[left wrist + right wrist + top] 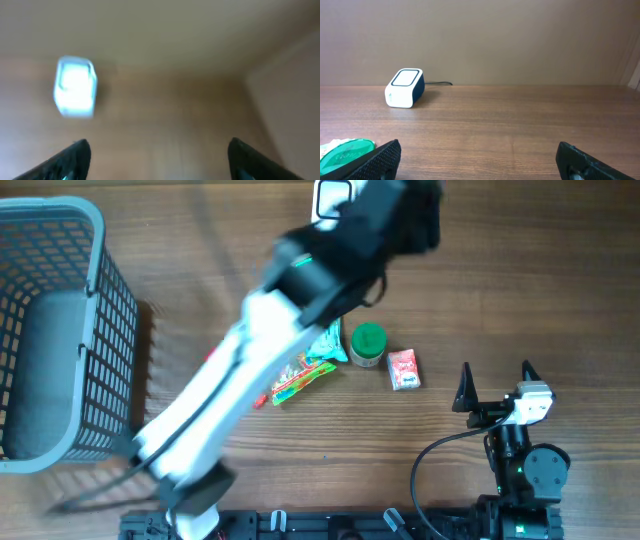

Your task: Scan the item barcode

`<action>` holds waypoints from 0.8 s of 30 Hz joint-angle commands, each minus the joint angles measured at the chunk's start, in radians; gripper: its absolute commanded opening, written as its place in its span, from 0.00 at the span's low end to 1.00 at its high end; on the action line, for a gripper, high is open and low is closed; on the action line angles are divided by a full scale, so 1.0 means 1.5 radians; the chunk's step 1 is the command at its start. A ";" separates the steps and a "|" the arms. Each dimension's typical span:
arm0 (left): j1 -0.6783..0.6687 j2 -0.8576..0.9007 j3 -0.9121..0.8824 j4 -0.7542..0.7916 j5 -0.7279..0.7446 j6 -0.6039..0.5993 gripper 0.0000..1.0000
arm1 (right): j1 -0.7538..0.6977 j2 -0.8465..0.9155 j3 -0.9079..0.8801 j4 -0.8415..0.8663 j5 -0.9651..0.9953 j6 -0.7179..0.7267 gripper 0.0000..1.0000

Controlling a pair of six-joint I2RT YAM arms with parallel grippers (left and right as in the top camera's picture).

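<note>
Items: green-capped jar (368,345) and red packet (404,369) lay mid worktop (540,280), neither held.
Scanner (75,86): far edge, ahead-left of left hand (158,150).
Left hand: fingers apart, empty.
Right hand (497,375): apart, empty; judged nearer, red packet to its left.

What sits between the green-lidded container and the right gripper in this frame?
A small red packet lies between the green-lidded container and the right gripper, nearer the container; the rest is bare wood. The overhead view shows it.
</note>
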 commanded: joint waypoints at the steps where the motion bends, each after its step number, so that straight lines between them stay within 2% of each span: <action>1: -0.005 -0.123 0.018 0.065 -0.238 0.173 0.87 | 0.003 -0.001 -0.001 0.003 0.009 -0.008 1.00; 3: -0.005 -0.176 0.018 0.121 -0.290 0.239 0.88 | 0.003 -0.001 -0.001 0.003 0.009 -0.008 1.00; 5: -0.005 -0.223 0.018 0.172 -0.297 0.306 0.88 | 0.003 -0.001 -0.001 0.003 0.009 -0.008 1.00; 8: -0.005 -0.271 0.018 0.175 -0.297 0.355 0.88 | 0.003 -0.001 -0.001 0.003 0.009 -0.008 1.00; 10: -0.005 -0.290 0.017 0.143 -0.299 0.356 0.87 | 0.003 -0.001 -0.001 0.003 0.009 -0.008 1.00; 17: -0.005 -0.342 -0.001 0.132 -0.299 0.353 0.88 | 0.003 -0.001 -0.001 0.003 0.009 -0.008 1.00; 23: 0.040 -0.453 -0.203 0.204 -0.299 0.353 0.89 | 0.003 -0.001 -0.001 0.003 0.009 -0.008 1.00; 24: 0.066 -0.473 -0.248 0.232 -0.299 0.353 0.94 | 0.003 -0.001 -0.001 0.003 0.009 -0.008 1.00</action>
